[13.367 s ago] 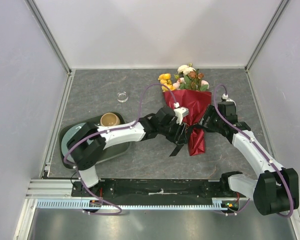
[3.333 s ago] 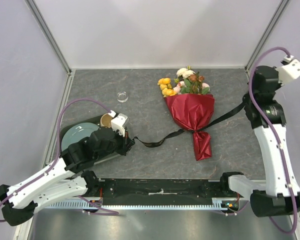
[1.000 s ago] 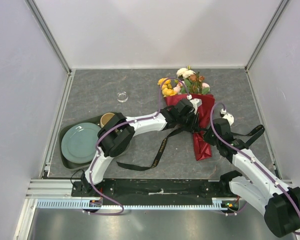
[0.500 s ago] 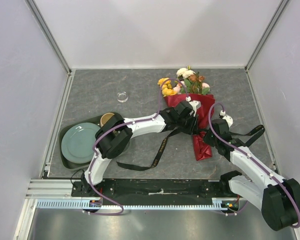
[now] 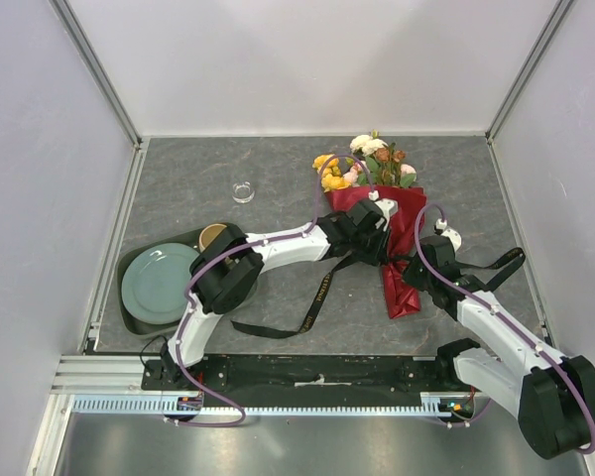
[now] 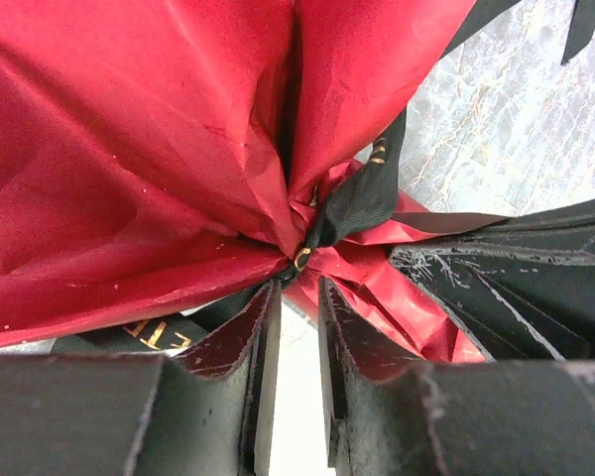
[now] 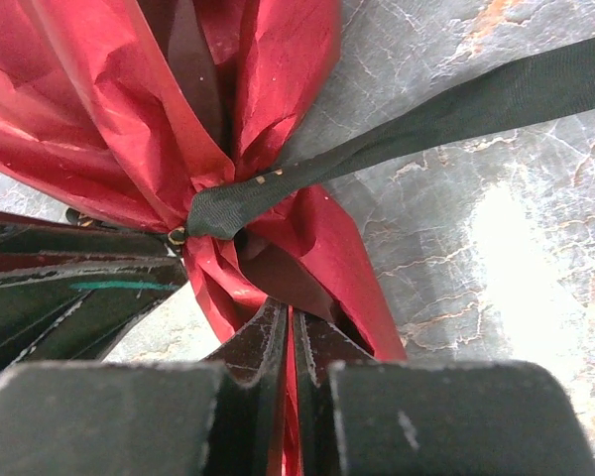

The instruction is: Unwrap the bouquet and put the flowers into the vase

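Observation:
The bouquet (image 5: 385,226) lies on the table, its dark red paper (image 6: 129,149) pinched at a waist where the black ribbon (image 6: 362,198) crosses. The flowers (image 5: 365,164) stick out at its far end. Loose ribbon tails trail left (image 5: 317,293) and right (image 5: 498,266). My left gripper (image 6: 297,288) stands at the waist with a narrow gap between its jaws, nothing in it. My right gripper (image 7: 290,315) is shut on a fold of the paper (image 7: 99,89) just below the ribbon (image 7: 426,114). The clear glass vase (image 5: 242,191) stands apart at the back left.
A tan mug (image 5: 216,236) and a grey-green plate (image 5: 159,283) sit on a dark tray (image 5: 129,260) at the left. The two grippers are nearly touching at the waist, left (image 5: 377,241), right (image 5: 409,276). Enclosure walls surround the table.
A few seconds ago the arms held the ribbon ends far apart; now both grippers are at the bouquet's waist. Over the last second they have barely shifted.

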Robot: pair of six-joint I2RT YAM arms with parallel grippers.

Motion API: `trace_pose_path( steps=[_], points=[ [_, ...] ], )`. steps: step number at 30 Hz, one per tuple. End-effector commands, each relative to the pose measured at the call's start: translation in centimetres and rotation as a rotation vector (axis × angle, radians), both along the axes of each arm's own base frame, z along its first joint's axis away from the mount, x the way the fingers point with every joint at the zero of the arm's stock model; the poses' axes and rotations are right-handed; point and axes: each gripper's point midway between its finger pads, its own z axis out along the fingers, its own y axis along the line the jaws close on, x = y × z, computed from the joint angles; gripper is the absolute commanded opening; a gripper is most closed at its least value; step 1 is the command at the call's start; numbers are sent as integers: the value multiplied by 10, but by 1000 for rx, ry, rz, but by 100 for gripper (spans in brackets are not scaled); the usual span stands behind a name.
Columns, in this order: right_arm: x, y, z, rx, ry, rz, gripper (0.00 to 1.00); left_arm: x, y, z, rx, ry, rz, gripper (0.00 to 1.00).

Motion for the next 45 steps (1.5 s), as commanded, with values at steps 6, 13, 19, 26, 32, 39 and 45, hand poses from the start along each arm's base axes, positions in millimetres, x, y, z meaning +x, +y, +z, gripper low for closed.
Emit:
trace_pose_path(
  steps=[6, 13, 19, 26, 32, 39, 45],
  points=[
    [2, 2, 2, 20, -18, -2, 10, 16, -18, 7, -20, -60, -37, 26],
    [2, 0, 4, 17, -23, -5, 10, 18, -21, 4, -8, -66, -47, 22],
    [4, -5, 8, 3, -27, -17, 10, 13, -22, 23, -38, -68, -67, 2],
    [14, -2, 37, 12, -77, 23, 13, 1, -28, 52, -139, -51, -111, 2],
    [22, 10, 47, 46, -85, 90, 17, -2, -36, 58, -173, -2, -103, 2],
    [23, 11, 15, 75, -14, 76, 11, -1, -39, 64, -195, 0, -94, 2],
    [13, -13, -9, 58, 23, -36, 9, 0, -35, 68, -194, -13, -71, 2]
  ],
)
